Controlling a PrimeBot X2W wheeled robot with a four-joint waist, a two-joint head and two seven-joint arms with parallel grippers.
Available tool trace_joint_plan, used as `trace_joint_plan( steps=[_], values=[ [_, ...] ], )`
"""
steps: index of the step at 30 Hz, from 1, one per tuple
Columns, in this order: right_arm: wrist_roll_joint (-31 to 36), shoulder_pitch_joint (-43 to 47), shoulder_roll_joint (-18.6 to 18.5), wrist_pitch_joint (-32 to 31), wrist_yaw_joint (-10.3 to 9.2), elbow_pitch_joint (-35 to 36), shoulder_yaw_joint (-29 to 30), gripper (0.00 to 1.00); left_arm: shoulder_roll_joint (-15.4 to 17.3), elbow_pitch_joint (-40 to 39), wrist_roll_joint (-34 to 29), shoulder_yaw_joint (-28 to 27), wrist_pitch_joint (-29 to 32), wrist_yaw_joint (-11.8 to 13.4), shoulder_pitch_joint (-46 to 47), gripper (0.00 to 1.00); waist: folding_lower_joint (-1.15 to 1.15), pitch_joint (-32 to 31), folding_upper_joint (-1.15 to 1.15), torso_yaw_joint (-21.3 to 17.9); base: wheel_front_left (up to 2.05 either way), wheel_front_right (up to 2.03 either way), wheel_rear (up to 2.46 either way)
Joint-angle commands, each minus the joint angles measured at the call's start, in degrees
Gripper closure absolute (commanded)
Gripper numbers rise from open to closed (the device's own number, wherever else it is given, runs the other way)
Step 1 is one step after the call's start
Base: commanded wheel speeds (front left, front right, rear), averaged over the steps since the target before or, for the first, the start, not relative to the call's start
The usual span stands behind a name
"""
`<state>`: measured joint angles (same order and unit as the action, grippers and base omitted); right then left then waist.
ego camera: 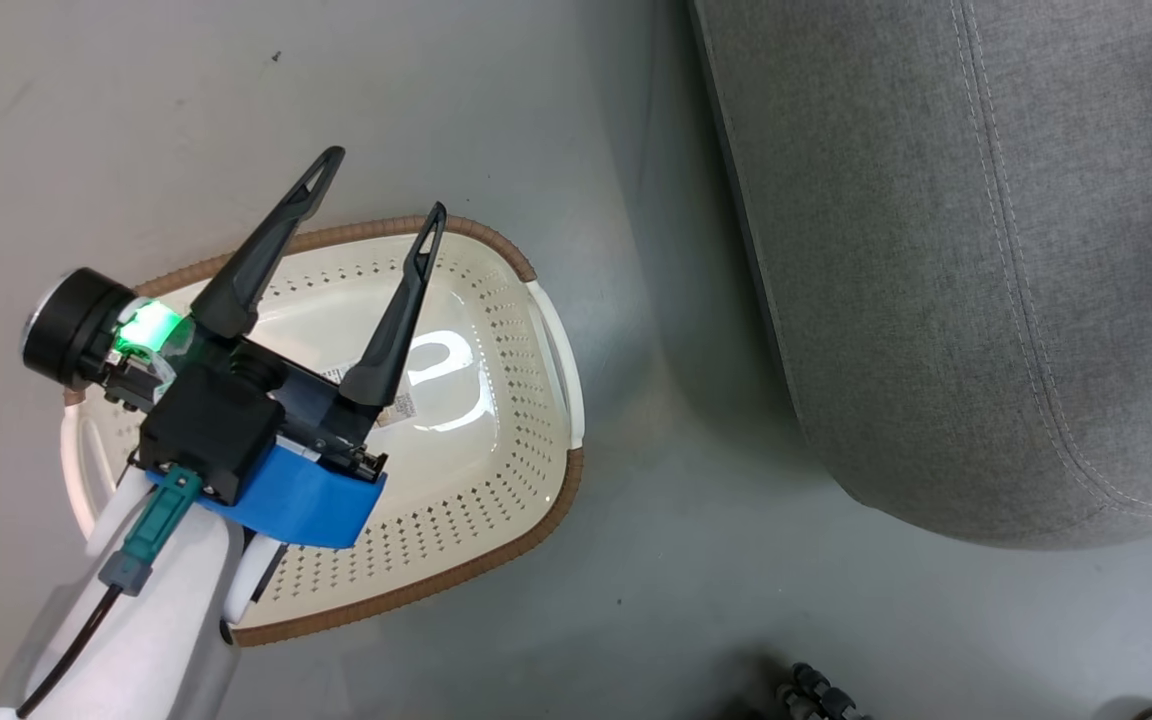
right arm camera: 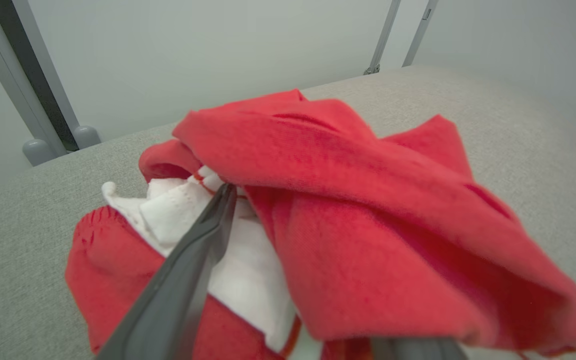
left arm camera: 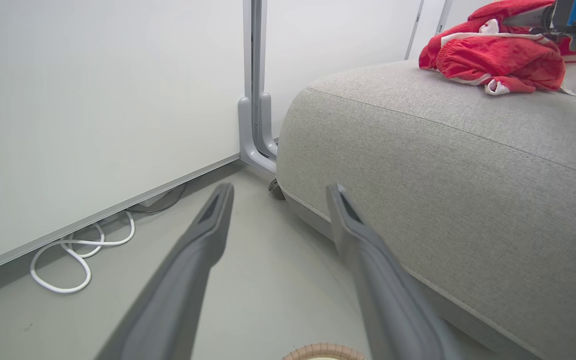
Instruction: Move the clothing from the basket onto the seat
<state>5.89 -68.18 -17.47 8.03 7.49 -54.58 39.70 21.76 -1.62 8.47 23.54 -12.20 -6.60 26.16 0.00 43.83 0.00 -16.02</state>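
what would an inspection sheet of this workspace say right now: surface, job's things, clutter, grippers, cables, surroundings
surface: smooth grey floor, with the basket standing on it
job's things: basket shows its bare bottom, no clothing in it; clothing heaped on the seat
clutter: small dark knobbly object on the floor at the head view's bottom edge, cannot tell what it is
grippers: left gripper open above the basket, nothing between its fingers; right gripper open at the heap, red cloth draped over one finger
cables: white cable looped on the floor by the wall; black cable along the left forearm
surroundings: white wall panel, grey post
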Motion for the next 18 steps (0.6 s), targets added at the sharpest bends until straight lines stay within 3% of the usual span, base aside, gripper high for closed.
trace_joint_plan(
  steps=[1,18],
  values=[
    [0.46,-0.39,-0.09,0.49,0.01,-0.29,0.41,0.0,-0.2,0.29,-0.14,0.26,-0.44,0.23,1.04,0.0,0.0,-0.39,0.0,0.19,0.0,0.0,0.0],
    [2.72,6.12,-0.04,2.99,0.01,-3.05,-1.54,0.0,-4.87,7.87,2.66,1.49,-2.84,0.6,-0.29,0.0,0.0,-10.87,0.0,3.54,0.0,0.0,0.0]
  ],
)
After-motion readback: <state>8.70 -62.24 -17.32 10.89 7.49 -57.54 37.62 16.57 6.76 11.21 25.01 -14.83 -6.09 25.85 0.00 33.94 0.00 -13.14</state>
